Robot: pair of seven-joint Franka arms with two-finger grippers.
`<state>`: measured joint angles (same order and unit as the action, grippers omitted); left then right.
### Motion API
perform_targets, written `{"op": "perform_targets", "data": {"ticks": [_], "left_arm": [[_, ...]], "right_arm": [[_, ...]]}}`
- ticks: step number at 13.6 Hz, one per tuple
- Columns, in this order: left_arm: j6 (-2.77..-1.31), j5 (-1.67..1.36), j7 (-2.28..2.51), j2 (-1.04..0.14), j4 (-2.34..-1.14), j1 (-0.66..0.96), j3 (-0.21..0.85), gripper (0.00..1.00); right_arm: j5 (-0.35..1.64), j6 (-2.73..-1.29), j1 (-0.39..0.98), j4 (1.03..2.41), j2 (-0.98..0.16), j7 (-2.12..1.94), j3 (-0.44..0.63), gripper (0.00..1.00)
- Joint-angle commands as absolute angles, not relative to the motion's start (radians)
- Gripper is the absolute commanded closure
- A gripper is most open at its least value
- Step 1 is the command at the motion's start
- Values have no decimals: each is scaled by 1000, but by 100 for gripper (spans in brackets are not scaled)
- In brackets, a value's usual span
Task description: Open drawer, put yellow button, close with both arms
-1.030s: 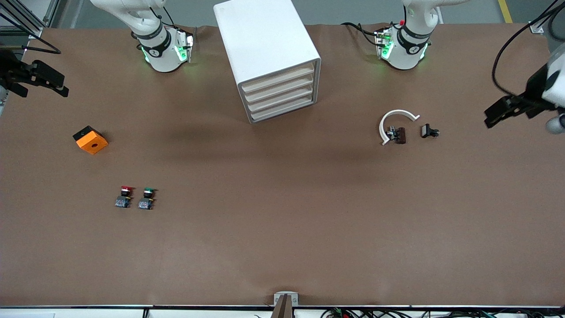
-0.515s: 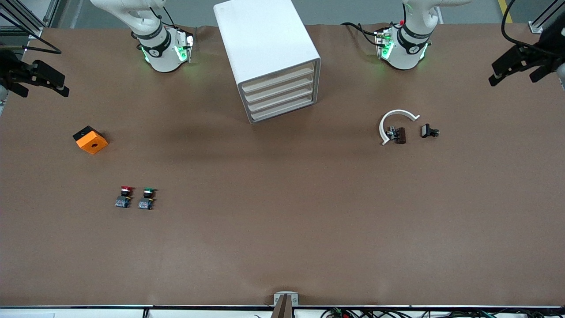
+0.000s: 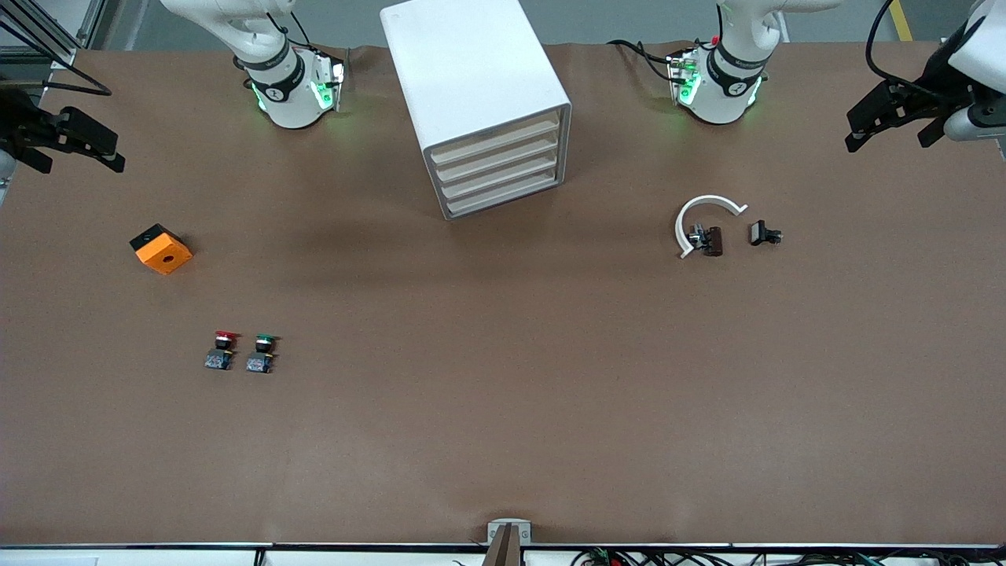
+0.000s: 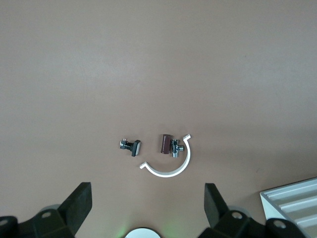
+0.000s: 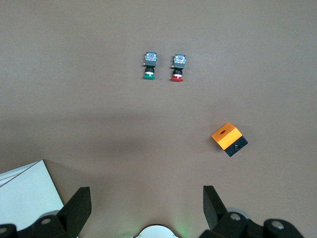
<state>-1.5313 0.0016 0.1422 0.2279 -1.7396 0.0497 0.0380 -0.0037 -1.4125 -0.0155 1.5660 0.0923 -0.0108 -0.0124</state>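
Observation:
The white cabinet [image 3: 471,71] stands between the two arm bases. Its highest cream-fronted drawer [image 3: 495,141] is shut, flush with the three lower fronts. A corner of the cabinet shows in the left wrist view [image 4: 297,203] and in the right wrist view [image 5: 25,198]. The yellow button is out of view in every frame. My left gripper [image 3: 892,135] is open and empty, up in the air over the table's edge at the left arm's end. My right gripper [image 3: 78,167] is open and empty over the edge at the right arm's end.
A red-capped button [image 3: 222,350] and a green-capped button [image 3: 262,352] stand side by side toward the right arm's end. An orange box [image 3: 161,248] lies farther from the camera. A white C-shaped ring [image 3: 703,216], a brown part [image 3: 711,240] and a black clip [image 3: 762,233] lie toward the left arm's end.
My left gripper has swung away from the front camera along the table's edge and turned. The right gripper has barely moved. The cabinet and small parts have not moved.

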Motion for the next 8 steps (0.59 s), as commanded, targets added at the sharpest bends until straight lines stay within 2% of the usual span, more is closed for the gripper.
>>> {"op": "perform_targets", "data": {"ticks": [1,3,6,8], "left_arm": [[-1572,21,130,255,-1782,46,40,0],[-1566,20,140,227,-1744,44,38,0],[-1493,23,137,144,-1625,44,34,0],[-1486,23,143,141,-1620,44,34,0]], "right_arm": [[-12,-1404,-28,1549,84,-15,-25,0],[-12,-1402,-29,1549,84,-18,-25,0],[-12,-1402,-29,1549,84,-17,-25,0],[-11,-1404,-29,1551,84,-14,-25,0]]}}
